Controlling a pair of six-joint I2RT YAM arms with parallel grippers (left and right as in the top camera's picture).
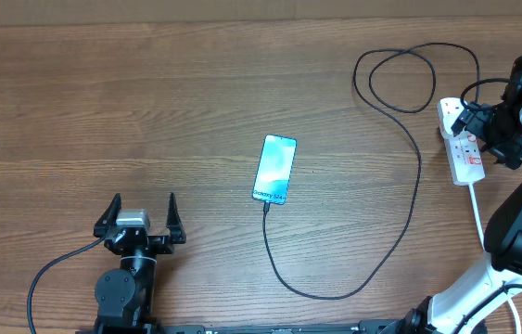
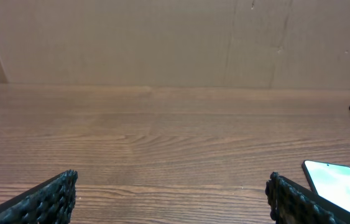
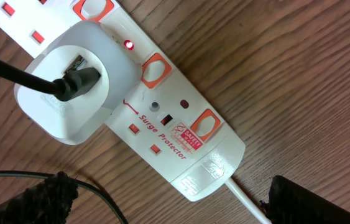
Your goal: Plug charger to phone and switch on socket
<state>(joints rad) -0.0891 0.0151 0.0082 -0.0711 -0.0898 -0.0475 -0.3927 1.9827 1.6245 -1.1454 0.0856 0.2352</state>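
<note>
The phone [image 1: 274, 169] lies mid-table with its blue screen lit; its corner shows in the left wrist view [image 2: 339, 185]. The black charger cable [image 1: 400, 243] meets the phone's near end, loops right and runs to a white adapter [image 3: 69, 93] plugged into the white power strip [image 1: 465, 148]. In the right wrist view the power strip [image 3: 175, 134] has a small red light lit [image 3: 128, 45]. My right gripper [image 3: 165, 202] is open just above the strip's cord end. My left gripper [image 1: 140, 218] is open and empty at the near left, apart from the phone.
The strip's thick white cord [image 1: 479, 218] runs toward the near edge beside the right arm. The charger cable forms a loop [image 1: 409, 79] at the back right. A cardboard wall [image 2: 175, 40] stands behind the wooden table.
</note>
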